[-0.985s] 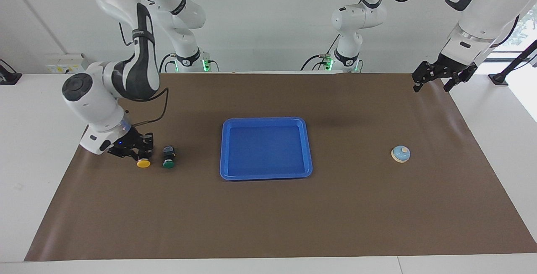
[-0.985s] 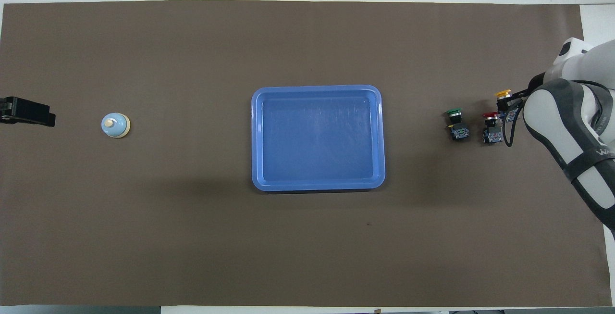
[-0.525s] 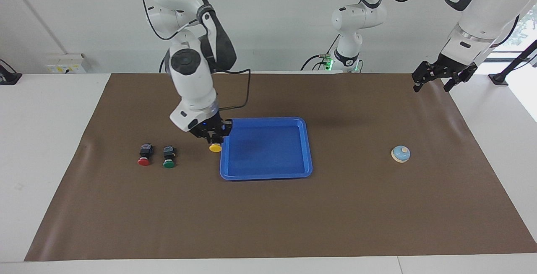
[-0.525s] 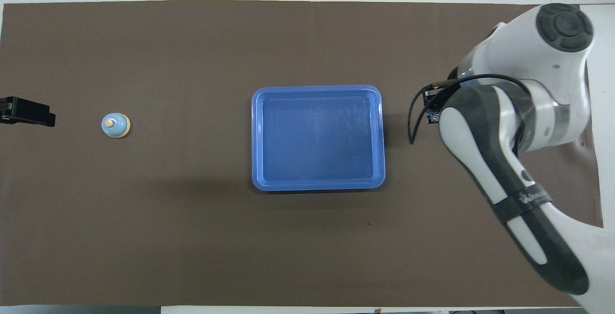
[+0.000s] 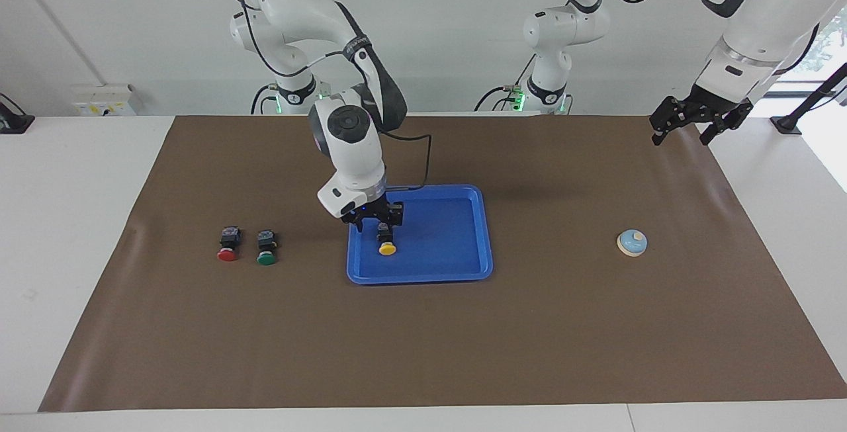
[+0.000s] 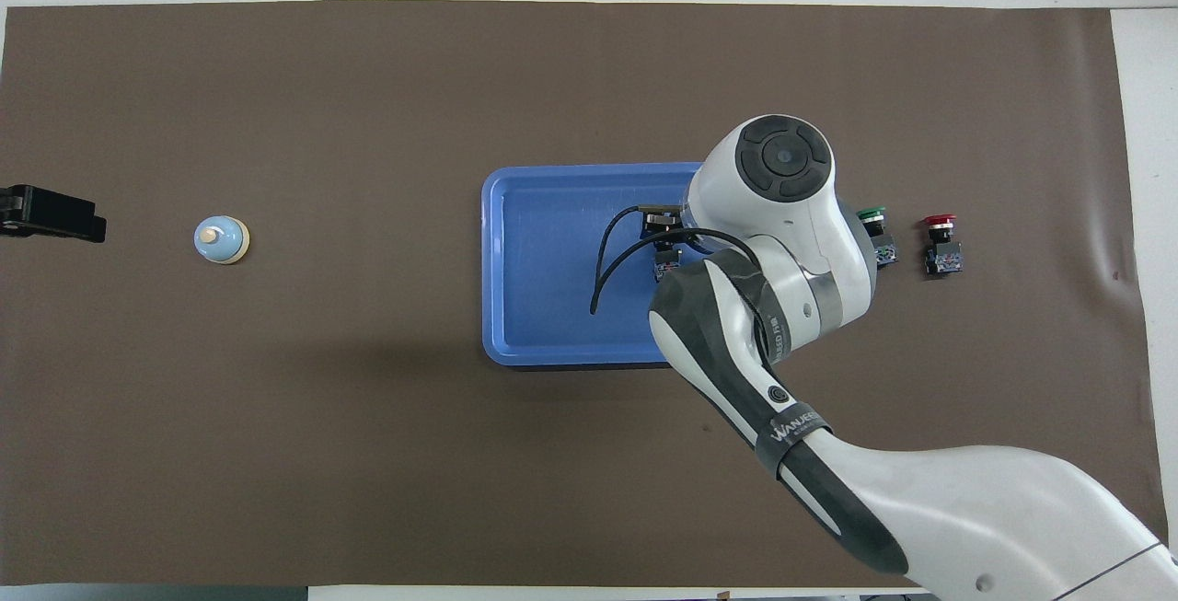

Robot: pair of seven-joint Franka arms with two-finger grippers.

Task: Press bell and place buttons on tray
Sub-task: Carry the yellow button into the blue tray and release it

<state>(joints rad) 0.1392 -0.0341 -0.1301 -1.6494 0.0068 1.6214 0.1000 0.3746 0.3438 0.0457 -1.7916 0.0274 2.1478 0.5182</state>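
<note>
Since they are not yet carried, waiting buttons: red button (image 5: 227, 247) and green button (image 5: 267, 249) side by side on the mat (image 5: 529, 339), toward the right arm's end.
Right gripper (image 5: 378, 223): low over the tray (image 5: 487, 233), jaws parted around the yellow button (image 5: 386, 244), apparently letting go.
Tray contents: yellow button only.
Bell (image 5: 632, 243): on the mat, toward the left arm's end.
Left gripper (image 5: 688, 129): wide, empty, waiting over the mat's edge.

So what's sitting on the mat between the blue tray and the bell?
Nothing: between the tray and the bell only bare brown mat shows, seen in both the facing and the overhead view.
</note>
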